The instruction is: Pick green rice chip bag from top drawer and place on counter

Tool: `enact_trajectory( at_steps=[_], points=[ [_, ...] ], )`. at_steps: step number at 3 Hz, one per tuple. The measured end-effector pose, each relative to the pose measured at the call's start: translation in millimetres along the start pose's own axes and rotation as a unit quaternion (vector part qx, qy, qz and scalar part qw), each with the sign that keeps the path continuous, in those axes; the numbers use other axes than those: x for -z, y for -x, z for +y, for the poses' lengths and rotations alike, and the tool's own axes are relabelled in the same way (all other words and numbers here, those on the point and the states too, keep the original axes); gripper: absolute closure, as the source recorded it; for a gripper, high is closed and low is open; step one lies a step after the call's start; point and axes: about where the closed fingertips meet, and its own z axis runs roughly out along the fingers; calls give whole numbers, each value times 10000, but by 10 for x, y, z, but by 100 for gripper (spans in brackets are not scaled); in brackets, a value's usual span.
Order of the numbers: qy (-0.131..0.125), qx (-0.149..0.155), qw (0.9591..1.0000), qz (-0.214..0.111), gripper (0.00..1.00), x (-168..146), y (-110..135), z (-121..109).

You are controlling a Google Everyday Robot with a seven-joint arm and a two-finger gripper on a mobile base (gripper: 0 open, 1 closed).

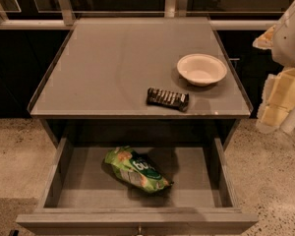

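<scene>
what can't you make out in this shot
Camera view, the only one:
1. The gripper, at the right edge beside the counter: its arm is cut off by the frame.
2. The top drawer: its rear is hidden under the counter, and the knob is cut by the bottom edge.
3. The green rice chip bag: the lettering is too small to read, and the underside is hidden against the drawer floor.
4. The dark wrapped bar: too dark to read.

Robot arm, white and pale yellow, at the 3 o'clock edge

A rounded glossy white arm shell (292, 31) with an orange-tinted patch on its side sits at 2 o'clock. Below it, at 3 to 4 o'clock, is the gripper (279, 103), made of blocky cream-yellow segments.
</scene>
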Motion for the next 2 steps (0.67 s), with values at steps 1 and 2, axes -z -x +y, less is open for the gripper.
enact_trajectory(
  at_steps=[1,2],
  points=[
    [-79,22,10000,0,0,37,24,-10],
    [-152,-11,9988,-460,0,-41,75,85]
  ],
)
